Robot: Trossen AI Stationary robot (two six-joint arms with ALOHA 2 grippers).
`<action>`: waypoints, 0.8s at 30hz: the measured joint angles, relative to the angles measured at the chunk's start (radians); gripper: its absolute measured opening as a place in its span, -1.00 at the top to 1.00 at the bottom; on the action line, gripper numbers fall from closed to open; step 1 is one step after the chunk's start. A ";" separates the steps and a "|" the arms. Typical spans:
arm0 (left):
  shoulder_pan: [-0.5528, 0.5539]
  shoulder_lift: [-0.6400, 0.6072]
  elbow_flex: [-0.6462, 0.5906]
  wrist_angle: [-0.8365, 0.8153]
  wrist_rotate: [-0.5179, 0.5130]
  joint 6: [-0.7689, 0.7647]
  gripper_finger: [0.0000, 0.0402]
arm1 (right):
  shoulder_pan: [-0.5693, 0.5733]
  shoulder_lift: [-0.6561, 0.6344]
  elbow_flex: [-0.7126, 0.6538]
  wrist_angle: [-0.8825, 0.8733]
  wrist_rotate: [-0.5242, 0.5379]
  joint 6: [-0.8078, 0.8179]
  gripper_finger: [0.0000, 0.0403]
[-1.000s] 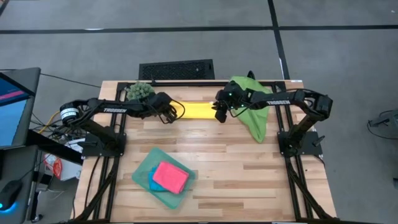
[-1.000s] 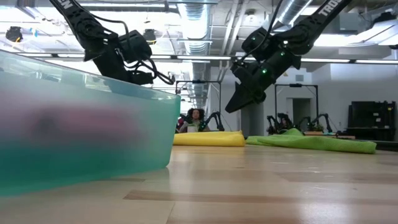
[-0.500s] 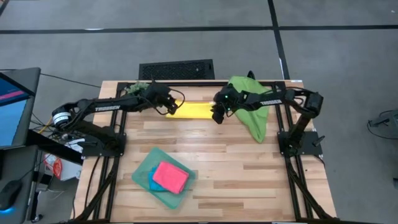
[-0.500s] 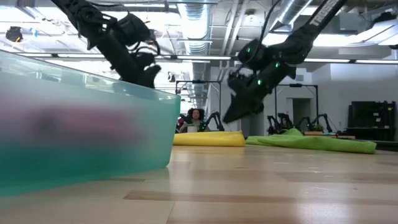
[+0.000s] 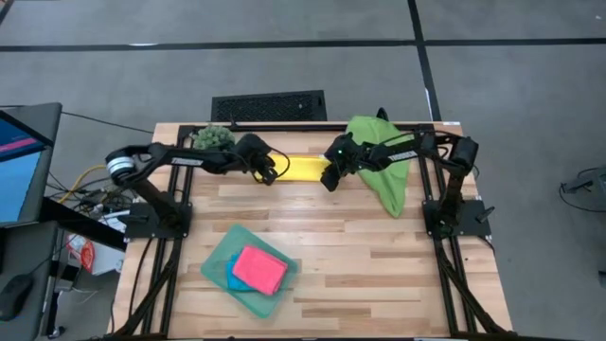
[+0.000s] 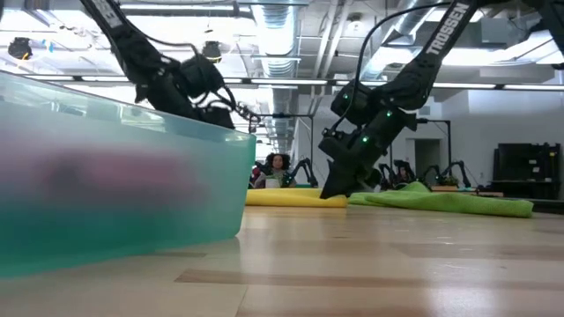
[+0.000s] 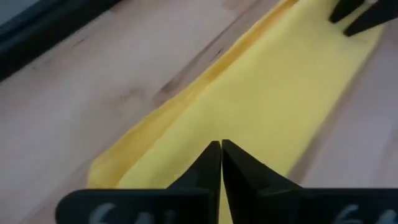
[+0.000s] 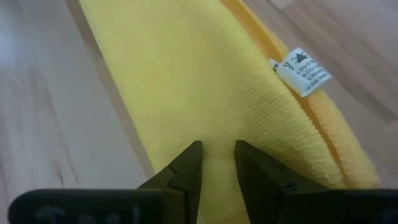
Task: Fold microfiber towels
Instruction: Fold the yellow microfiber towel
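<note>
floor: grey concrete (image 5: 530, 85) | ceiling: exposed ducts (image 6: 282, 26) | monitor (image 5: 19, 161) at table's left

Both arms are stretched inward from their bases at the table's left and right sides, toward the middle of the far edge. The left arm is extended rightward along that edge, its wrist lowered and its gripper (image 5: 271, 171) brought down close to the tabletop; in the left wrist view its two dark fingers (image 7: 208, 163) are seen pressed together, tip against tip. The right arm is extended leftward, its wrist angled downward, with the right gripper (image 5: 328, 180) held low just above the surface. Its fingers (image 8: 186, 163) are seen parted by a narrow gap.
</note>
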 joint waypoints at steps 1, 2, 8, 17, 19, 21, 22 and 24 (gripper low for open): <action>0.003 0.021 0.000 0.019 -0.001 0.000 0.97 | 0.001 0.000 0.000 -0.003 0.001 0.000 0.40; 0.007 0.039 0.000 0.023 -0.002 0.003 0.96 | 0.004 0.000 0.000 -0.006 0.001 0.000 0.40; 0.011 0.135 0.002 0.027 -0.057 0.015 0.94 | 0.007 -0.001 0.000 -0.014 0.003 0.026 0.40; -0.034 0.172 0.005 0.028 0.011 -0.065 0.99 | 0.034 -0.005 0.002 -0.069 0.003 0.045 0.40; -0.053 0.173 0.005 0.024 0.002 -0.092 1.00 | 0.044 -0.005 0.003 -0.083 0.002 0.055 0.40; -0.084 0.173 0.005 0.018 0.003 -0.108 1.00 | 0.056 -0.006 0.003 -0.109 0.000 0.065 0.40; -0.104 0.173 0.005 0.009 0.011 -0.113 1.00 | 0.062 -0.006 0.004 -0.128 0.000 0.075 0.40; -0.138 0.172 0.005 -0.009 0.027 -0.137 1.00 | 0.076 -0.009 0.006 -0.171 -0.001 0.084 0.40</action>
